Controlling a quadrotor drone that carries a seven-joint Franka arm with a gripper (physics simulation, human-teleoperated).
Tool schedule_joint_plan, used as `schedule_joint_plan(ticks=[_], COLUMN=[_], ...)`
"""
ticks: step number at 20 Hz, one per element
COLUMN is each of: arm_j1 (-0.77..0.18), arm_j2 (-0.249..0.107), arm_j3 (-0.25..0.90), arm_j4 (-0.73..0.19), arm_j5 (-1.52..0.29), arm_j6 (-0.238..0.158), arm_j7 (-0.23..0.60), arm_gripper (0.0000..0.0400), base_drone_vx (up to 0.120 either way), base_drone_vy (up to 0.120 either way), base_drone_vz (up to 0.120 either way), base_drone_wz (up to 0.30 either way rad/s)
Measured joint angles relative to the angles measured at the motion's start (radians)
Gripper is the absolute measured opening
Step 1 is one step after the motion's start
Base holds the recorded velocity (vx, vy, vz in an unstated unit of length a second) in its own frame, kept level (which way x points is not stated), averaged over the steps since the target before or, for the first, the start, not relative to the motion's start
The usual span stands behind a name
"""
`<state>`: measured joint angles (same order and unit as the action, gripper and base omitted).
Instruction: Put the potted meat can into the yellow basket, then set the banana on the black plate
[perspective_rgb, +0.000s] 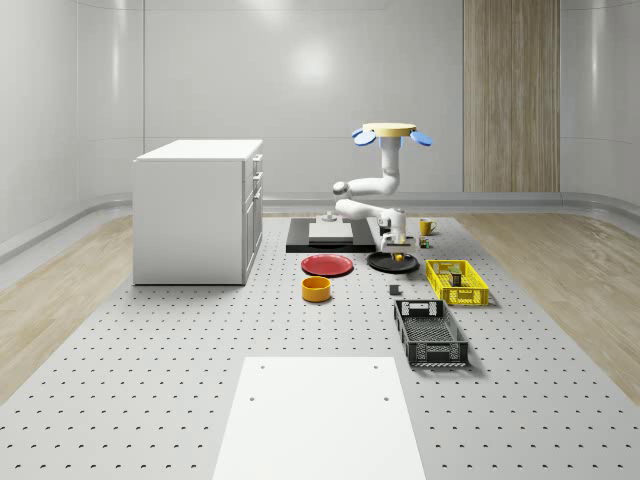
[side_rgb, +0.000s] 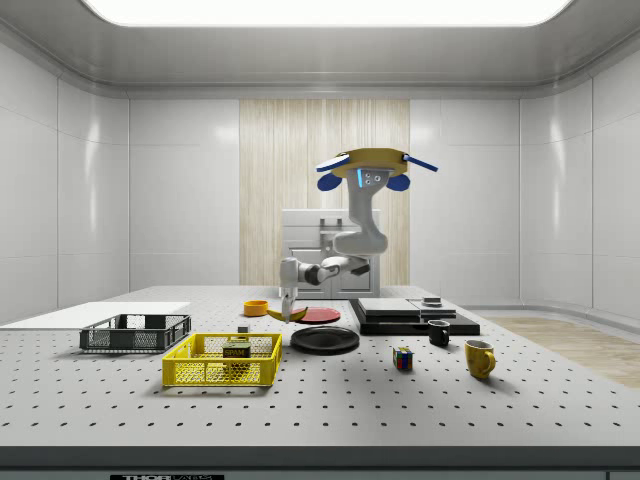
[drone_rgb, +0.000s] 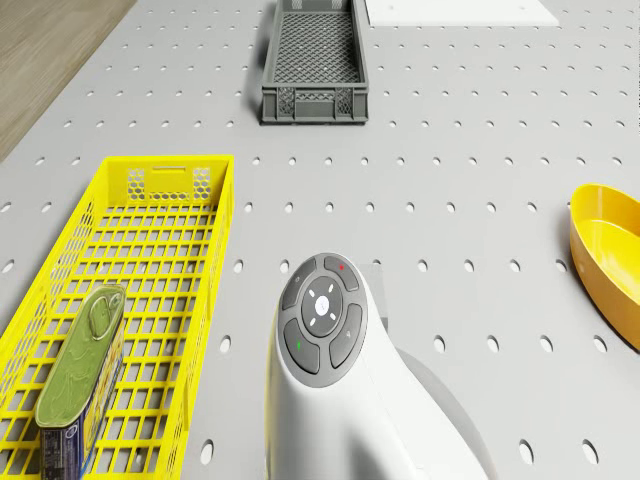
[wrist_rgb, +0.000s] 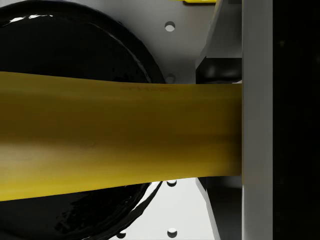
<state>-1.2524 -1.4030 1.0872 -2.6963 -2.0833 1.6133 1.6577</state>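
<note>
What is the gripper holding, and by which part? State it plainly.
The gripper holds the banana, the fingers closed across its body; whether mid-length or nearer one end cannot be told. It hangs above the black plate, with the drone hovering overhead.

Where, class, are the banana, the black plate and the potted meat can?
banana (wrist_rgb: 120, 135), wrist view, middle of its peel.
black plate (side_rgb: 325, 340), side view, its top surface.
potted meat can (drone_rgb: 82, 355), drone view, its lid, inside the yellow basket (drone_rgb: 170, 180).
</note>
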Motion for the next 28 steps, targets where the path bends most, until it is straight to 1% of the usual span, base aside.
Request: schedule_joint_plan(ticks=[9, 12, 16, 18, 23, 28], arm_j1=[0.000, 0.000, 0.000, 0.000, -0.001, -0.006], arm_j2=[0.000, -0.001, -0.001, -0.001, -0.001, 0.001], arm_j3=[0.000, 0.000, 0.000, 0.000, 0.000, -0.023], arm_j4=[0.000, 0.000, 0.000, 0.000, 0.000, 0.013], arm_j5=[0.000, 0.000, 0.000, 0.000, 0.000, -0.021], arm_j6=[0.000, 0.000, 0.001, 0.001, 0.001, 0.015], arm_j7=[0.000, 0.000, 0.000, 0.000, 0.000, 0.000], arm_gripper=[0.0197, 0.0197, 0.0197, 0.0197, 0.0197, 0.0197], base_drone_vx=[-0.120, -0.120, -0.120, -0.120, -0.120, -0.016], base_drone_vy=[0.000, -0.120, 0.000, 0.080, 0.000, 0.000], base_drone_vz=[0.000, 0.000, 0.000, 0.000, 0.000, 0.000], base_drone_wz=[0.000, 0.000, 0.000, 0.000, 0.000, 0.000])
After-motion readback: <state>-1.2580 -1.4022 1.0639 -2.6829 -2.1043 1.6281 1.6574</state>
